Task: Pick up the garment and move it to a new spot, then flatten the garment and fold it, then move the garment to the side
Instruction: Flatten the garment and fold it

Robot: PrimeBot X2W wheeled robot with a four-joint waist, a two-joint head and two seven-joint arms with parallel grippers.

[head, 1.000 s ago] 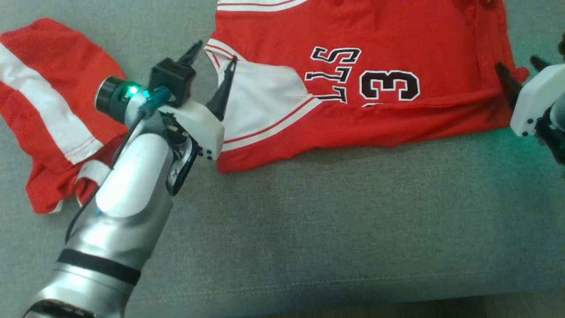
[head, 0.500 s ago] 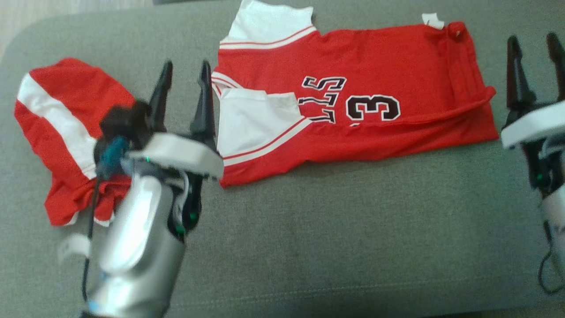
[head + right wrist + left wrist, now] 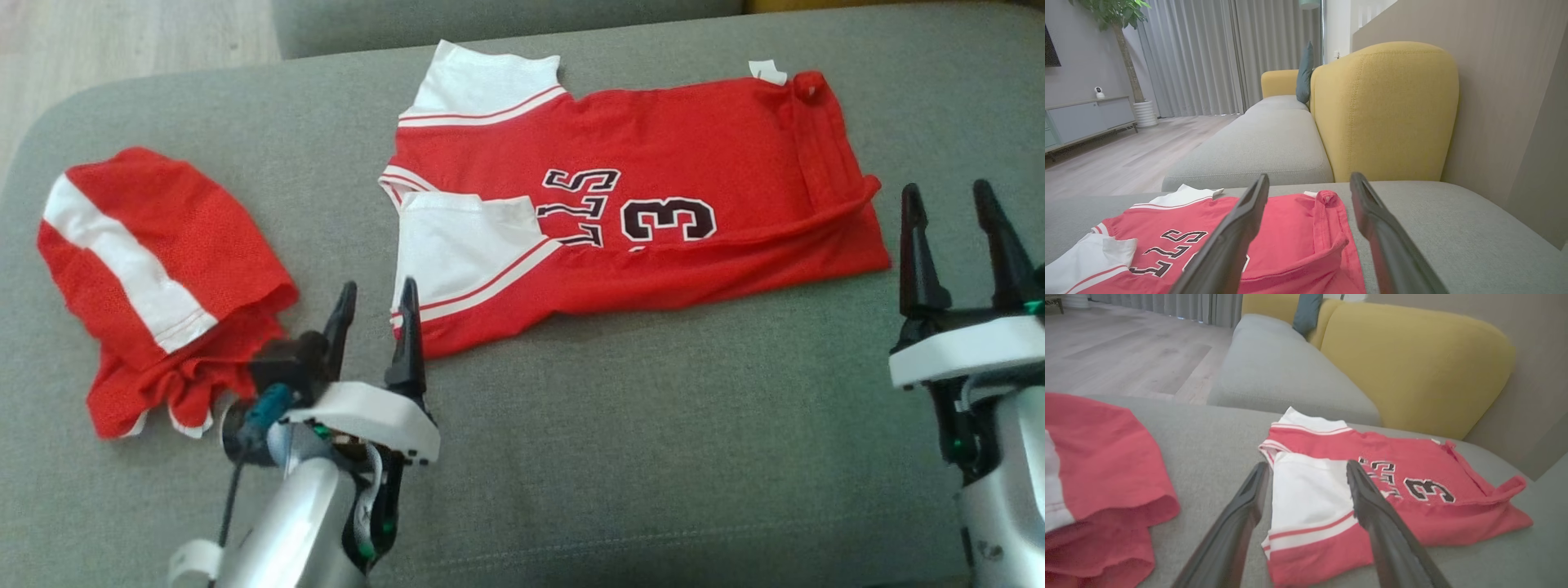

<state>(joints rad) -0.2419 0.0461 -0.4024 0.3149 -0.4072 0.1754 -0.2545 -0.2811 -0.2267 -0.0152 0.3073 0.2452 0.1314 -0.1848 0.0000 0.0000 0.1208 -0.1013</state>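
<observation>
The red jersey (image 3: 653,204) lies folded lengthwise on the grey sofa seat (image 3: 653,457). Its black number 3 and lettering face up, a white sleeve panel is turned over at its left end, and a small white tag sticks out at its far right corner. A long crease runs along its near edge.

The left gripper (image 3: 379,284) stands at the jersey's near left corner with its two dark fingers spread apart and nothing between them. Its inner finger overlaps that corner in the head view, and whether it touches the cloth cannot be told. The right gripper (image 3: 945,188) is off the jersey's right end, clear of the cloth, fingers likewise parted and empty.

Well to the left of the jersey sits a crumpled pair of red shorts (image 3: 163,269) with a white stripe. Beyond the jersey's far edge rise a yellow backrest (image 3: 1412,363) and another grey seat (image 3: 1274,375)
</observation>
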